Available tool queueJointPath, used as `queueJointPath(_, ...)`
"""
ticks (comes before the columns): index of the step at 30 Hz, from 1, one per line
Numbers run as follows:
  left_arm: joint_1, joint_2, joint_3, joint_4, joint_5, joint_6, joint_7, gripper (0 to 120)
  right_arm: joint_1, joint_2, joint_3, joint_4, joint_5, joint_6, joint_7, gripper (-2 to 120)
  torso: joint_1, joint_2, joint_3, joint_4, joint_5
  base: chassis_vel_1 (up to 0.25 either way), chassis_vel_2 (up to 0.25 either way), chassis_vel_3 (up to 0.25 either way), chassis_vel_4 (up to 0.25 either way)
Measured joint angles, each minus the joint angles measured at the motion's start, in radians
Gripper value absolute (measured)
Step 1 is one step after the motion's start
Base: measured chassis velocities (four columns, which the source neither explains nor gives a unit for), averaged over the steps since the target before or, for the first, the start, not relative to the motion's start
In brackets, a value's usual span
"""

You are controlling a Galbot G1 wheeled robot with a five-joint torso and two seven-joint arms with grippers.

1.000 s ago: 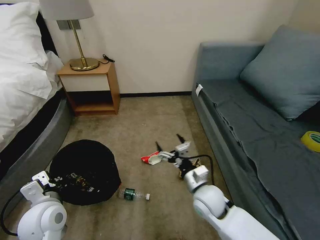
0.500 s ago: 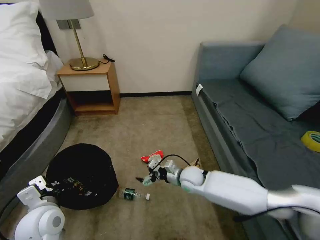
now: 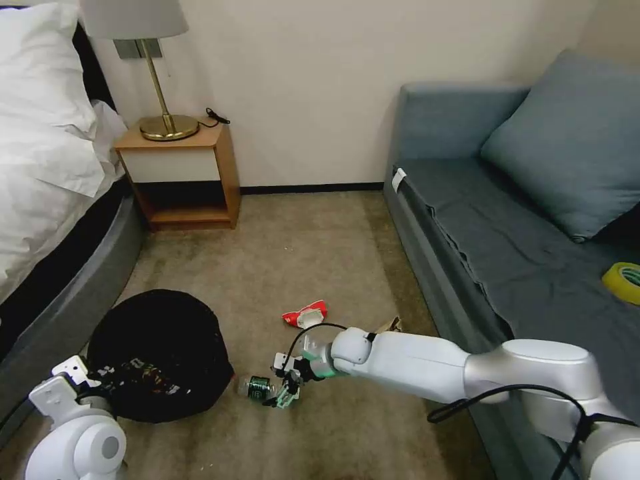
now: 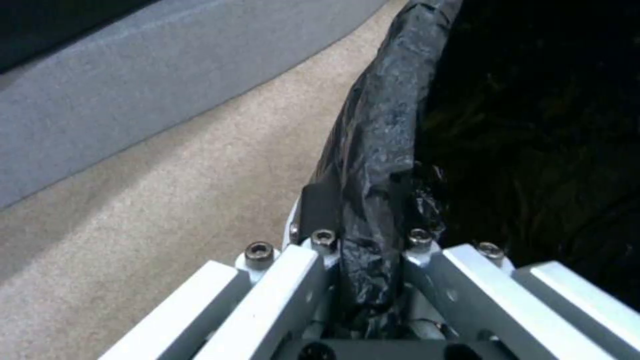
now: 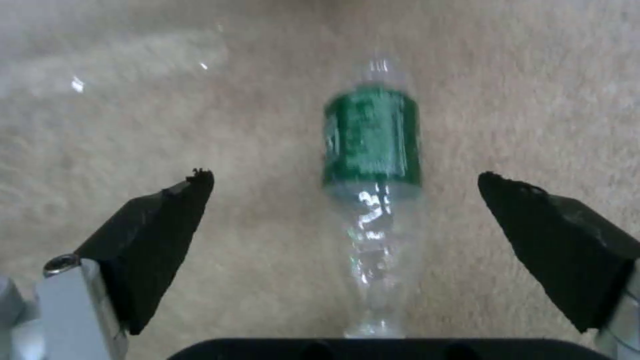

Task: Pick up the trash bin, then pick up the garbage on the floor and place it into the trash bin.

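- On the floor (image 3: 300,260), just beside the trash bin (image 3: 160,353) at its 3 o'clock, the small clear bottle (image 3: 257,388) lies on its side, green label around its middle.
- Handling, as a judgement: it looks empty, so light; thin-walled, smooth and round, liable to roll or squirt out of a loose pinch and to dent under a hard one.
- Best hold, as a judgement: across the labelled barrel (image 5: 371,142), where the body is widest and firmest (the tapered clear end offers less purchase).
- Right gripper (image 3: 285,390) is low over the carpet at the bottle's neck end; its jaws stand wide apart, holding nothing, with the bottle lying between the two black pads (image 5: 157,235) and touching neither.
- Left gripper (image 4: 363,250) is clamped on the bin's rim, the crinkly black liner pinched between its fingers; the bin sits at 9 o'clock from the bottle.
- Other garbage: a red-and-white crumpled pack (image 3: 305,313) lies at 12 o'clock from the right gripper, well clear of it.
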Motion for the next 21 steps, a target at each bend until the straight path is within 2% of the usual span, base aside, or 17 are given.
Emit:
queueJointPath(14, 0.007, -0.007, -0.002, 0.007, 0.011, -0.011, 0.006, 3, -0.052, 0.074, 0.0, -0.173, -0.073, 0.066, -0.007, 100, 0.0, 0.0, 0.0, 0.0, 0.0, 0.0, 0.0, 0.0, 0.0)
queueJointPath(21, 0.011, -0.005, -0.009, 0.013, 0.011, -0.015, 0.01, 3, -0.094, 0.117, 0.021, -0.278, -0.135, 0.126, -0.012, 100, 0.0, 0.0, 0.0, 0.0, 0.0, 0.0, 0.0, 0.0, 0.0)
